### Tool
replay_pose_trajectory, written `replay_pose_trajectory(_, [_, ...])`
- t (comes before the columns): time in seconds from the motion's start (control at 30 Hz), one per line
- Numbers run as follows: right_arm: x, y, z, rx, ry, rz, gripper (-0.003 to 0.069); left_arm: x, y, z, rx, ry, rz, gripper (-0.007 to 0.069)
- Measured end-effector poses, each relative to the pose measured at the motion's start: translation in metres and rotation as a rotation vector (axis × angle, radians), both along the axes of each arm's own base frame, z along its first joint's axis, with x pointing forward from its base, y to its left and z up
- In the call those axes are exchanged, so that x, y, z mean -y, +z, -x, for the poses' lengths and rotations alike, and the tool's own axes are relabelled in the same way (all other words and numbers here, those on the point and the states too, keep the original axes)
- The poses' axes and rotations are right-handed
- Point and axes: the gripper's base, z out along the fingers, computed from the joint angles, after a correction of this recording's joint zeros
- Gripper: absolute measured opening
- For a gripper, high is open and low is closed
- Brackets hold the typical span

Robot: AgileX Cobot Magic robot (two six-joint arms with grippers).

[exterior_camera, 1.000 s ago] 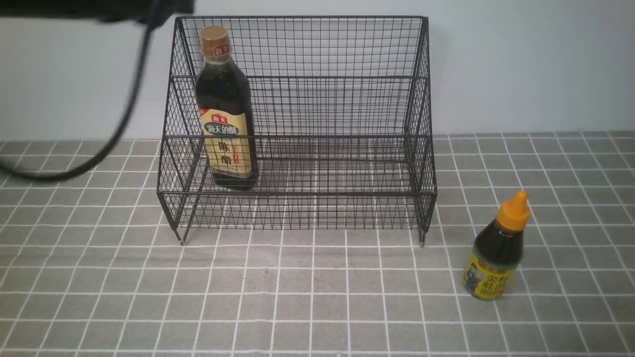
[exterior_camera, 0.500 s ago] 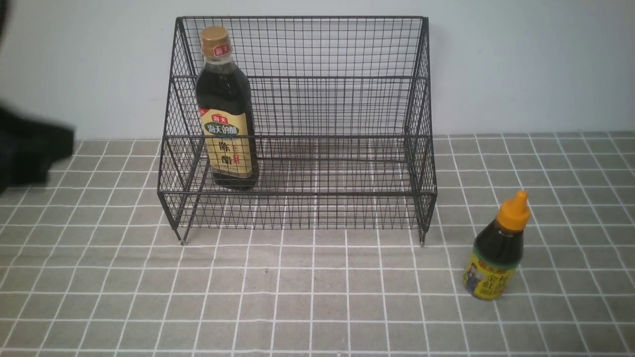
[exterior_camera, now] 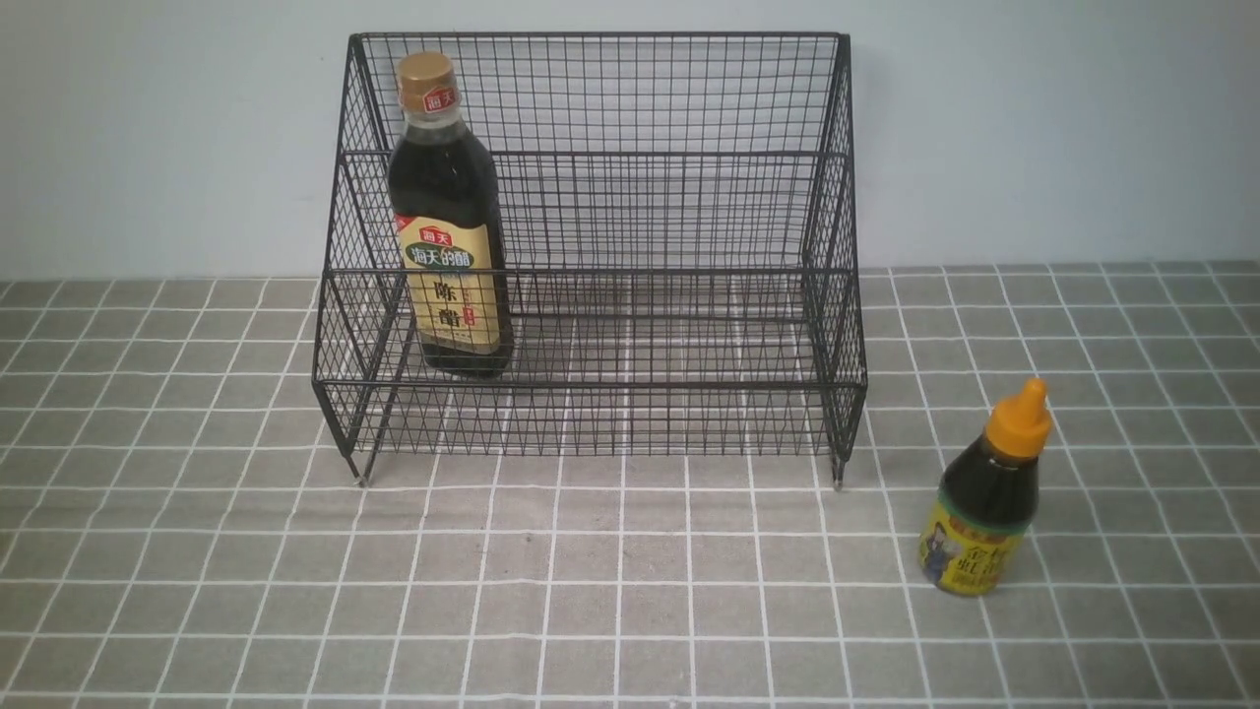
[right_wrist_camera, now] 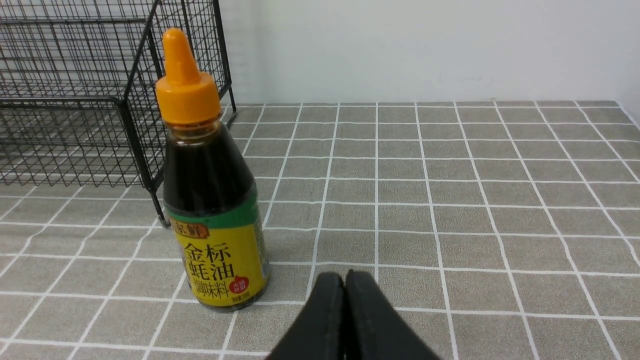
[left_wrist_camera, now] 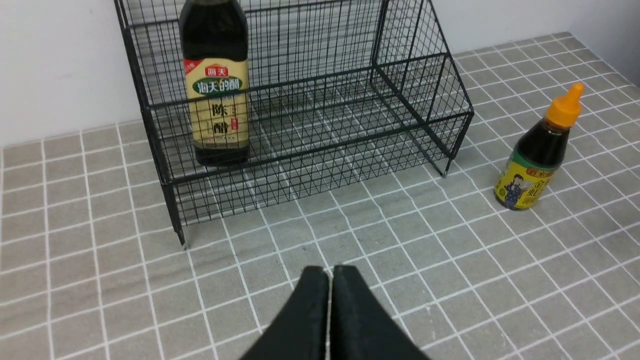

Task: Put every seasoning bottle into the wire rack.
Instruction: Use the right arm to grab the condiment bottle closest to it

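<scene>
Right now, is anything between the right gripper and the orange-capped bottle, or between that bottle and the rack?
Nothing visible. Only checked cloth lies between the right gripper, jaws shut, and the short dark bottle with orange nozzle cap, and between it and the black wire-mesh rack.

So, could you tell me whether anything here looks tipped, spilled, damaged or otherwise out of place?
Nothing stands out. The tall bottle stands upright inside the wire rack at its left end; the short bottle stands upright on the tablecloth, right of the rack. No spill or damage shows.
</scene>
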Motion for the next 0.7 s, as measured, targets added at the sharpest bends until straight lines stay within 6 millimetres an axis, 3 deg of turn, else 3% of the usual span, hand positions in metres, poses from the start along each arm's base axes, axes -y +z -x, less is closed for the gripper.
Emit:
replay_pose_trajectory(0.23, [0.000, 0.000, 0.000, 0.000, 0.000, 0.000, -0.0015, -0.004, -0.004, -0.003, 0.039, 0.025, -0.053, -0.0007])
replay_pose_trajectory(0.4, [0.000, 0.000, 0.000, 0.000, 0.000, 0.000, -0.0015, -0.012, -0.027, -0.008, 0.175, 0.123, -0.071, -0.0007])
replay_pose_trajectory(0.53, [0.000, 0.000, 0.000, 0.000, 0.000, 0.000, -0.0015, -0.018, -0.075, -0.011, 0.280, 0.194, -0.067, -0.0007])
replay_pose_trajectory(0.57, [0.000, 0.000, 0.000, 0.000, 0.000, 0.000, -0.0015, -0.019, -0.100, -0.014, 0.308, 0.210, -0.065, -0.0007])
replay_pose_trajectory(0.6, [0.000, 0.000, 0.000, 0.000, 0.000, 0.000, -0.0015, -0.019, -0.106, -0.015, 0.313, 0.212, -0.066, -0.0007])
replay_pose_trajectory(0.63, [0.000, 0.000, 0.000, 0.000, 0.000, 0.000, -0.0015, -0.020, -0.132, -0.018, 0.320, 0.223, -0.070, -0.0007])
replay_pose_trajectory(0.7, [0.000, 0.000, 0.000, 0.000, 0.000, 0.000, -0.0015, -0.020, -0.158, -0.021, 0.307, 0.232, -0.079, -0.0007])
